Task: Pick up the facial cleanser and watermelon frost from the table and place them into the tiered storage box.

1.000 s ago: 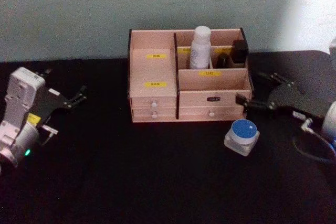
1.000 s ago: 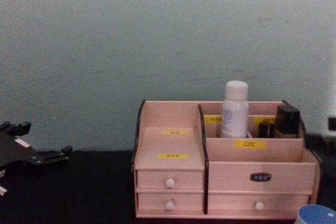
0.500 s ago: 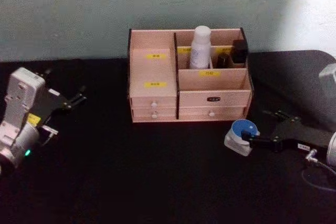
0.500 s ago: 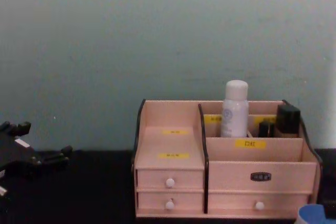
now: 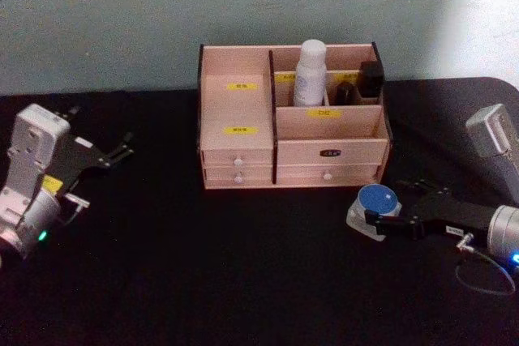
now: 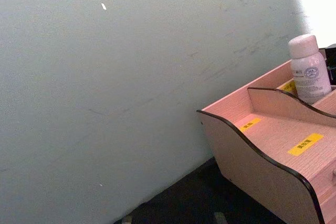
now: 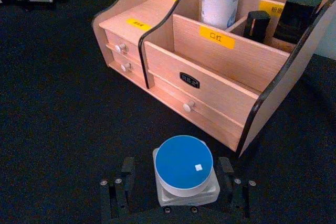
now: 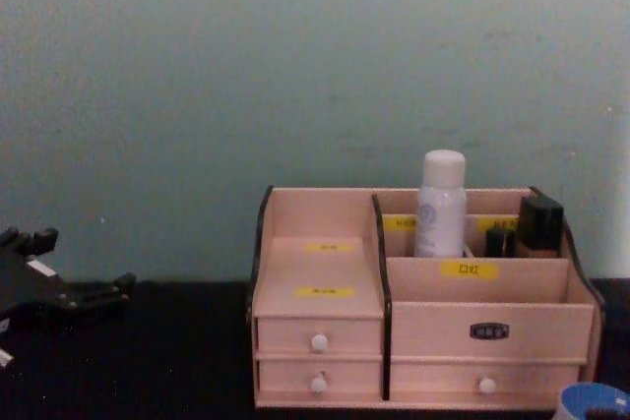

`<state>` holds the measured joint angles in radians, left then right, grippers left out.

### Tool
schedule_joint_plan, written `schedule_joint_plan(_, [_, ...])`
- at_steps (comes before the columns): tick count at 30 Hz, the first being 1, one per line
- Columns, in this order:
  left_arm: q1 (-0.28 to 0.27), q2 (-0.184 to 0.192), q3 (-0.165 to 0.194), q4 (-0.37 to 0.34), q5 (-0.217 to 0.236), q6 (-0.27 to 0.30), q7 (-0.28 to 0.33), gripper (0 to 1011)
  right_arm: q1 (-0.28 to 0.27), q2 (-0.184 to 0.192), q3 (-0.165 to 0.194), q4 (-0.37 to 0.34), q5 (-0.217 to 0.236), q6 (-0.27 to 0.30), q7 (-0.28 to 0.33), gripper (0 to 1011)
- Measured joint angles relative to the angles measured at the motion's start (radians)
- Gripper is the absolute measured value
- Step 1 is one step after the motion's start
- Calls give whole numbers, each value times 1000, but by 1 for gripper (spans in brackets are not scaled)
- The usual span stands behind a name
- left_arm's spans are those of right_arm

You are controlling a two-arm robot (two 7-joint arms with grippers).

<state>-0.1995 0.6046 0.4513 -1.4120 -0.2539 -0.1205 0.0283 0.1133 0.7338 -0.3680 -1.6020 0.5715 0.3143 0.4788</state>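
Head view: right gripper (image 5: 391, 205) has dropped from beside the box's (image 5: 235, 111) right end a second ago to table level. It now straddles the jar (image 5: 375, 200), which sits on the black table (image 5: 243, 281) just in front of the box's right corner.

Right wrist view: one finger (image 7: 126, 174) on each side of the blue lid, jaws wide, a sliver of table showing on both sides. Nothing is gripped yet, and the jar is upright and looks square between the fingers.

Cleanser (image 5: 309, 73) already stands upright in the rear compartment of the box, beside two dark bottles (image 5: 370, 79), so that half looks done.

Left gripper (image 5: 109, 154) is parked at far left, well apart from the box, prongs spread, empty.

Reading: approach finished, grasp pending. Next is to close on the jar body below the lid, lift, and carry it to a free compartment. The low front right bay looks free. Risk: the glassy sides may slip if pinched too high.
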Motion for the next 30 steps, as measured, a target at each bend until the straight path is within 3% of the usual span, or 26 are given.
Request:
schedule_joint_plan(15, [0, 0, 0, 0, 0, 0, 0, 1001, 40, -24, -41, 50, -42, -18, 4, 1003])
schedule_joint_plan(30, [0, 0, 0, 0, 0, 0, 0, 1001, 50, -35, -46, 66, -56, -23, 7, 1003])
